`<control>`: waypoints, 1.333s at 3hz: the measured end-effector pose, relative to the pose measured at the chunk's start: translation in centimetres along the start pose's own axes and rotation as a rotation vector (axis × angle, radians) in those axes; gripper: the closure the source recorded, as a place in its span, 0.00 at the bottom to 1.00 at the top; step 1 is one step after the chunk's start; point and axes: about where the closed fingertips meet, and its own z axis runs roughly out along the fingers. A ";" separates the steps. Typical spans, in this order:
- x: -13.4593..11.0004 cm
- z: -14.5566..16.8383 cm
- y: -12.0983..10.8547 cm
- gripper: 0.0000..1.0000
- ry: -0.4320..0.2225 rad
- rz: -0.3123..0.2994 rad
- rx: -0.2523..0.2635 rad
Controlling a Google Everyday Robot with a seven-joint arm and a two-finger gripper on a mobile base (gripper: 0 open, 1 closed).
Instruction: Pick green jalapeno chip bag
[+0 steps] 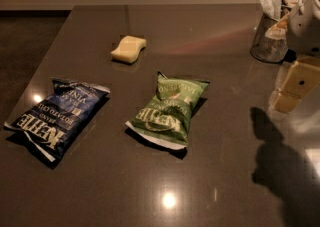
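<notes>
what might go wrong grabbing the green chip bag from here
The gripper hangs at the right edge, apart from the green jalapeno chip bag; its move across might clip the glass holder near it.
The bag lies flat and crinkly, so a grasp may slip off or just push it.
The dark blue Kettle bag on the left looks alike and could be picked by mistake.

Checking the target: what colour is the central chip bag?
The chip bag is green, camera view; gripper at right.

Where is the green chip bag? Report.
The crinkly green chip bag lies centre of the camera view, right of the dark blue chip bag; the gripper is at the right edge.
</notes>
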 end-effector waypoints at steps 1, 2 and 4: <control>0.0 0.0 0.0 0.00 0.000 0.000 0.000; -1.1 0.7 -0.1 0.00 -0.017 -0.027 -0.014; -5.1 4.1 -1.0 0.00 -0.027 -0.178 -0.087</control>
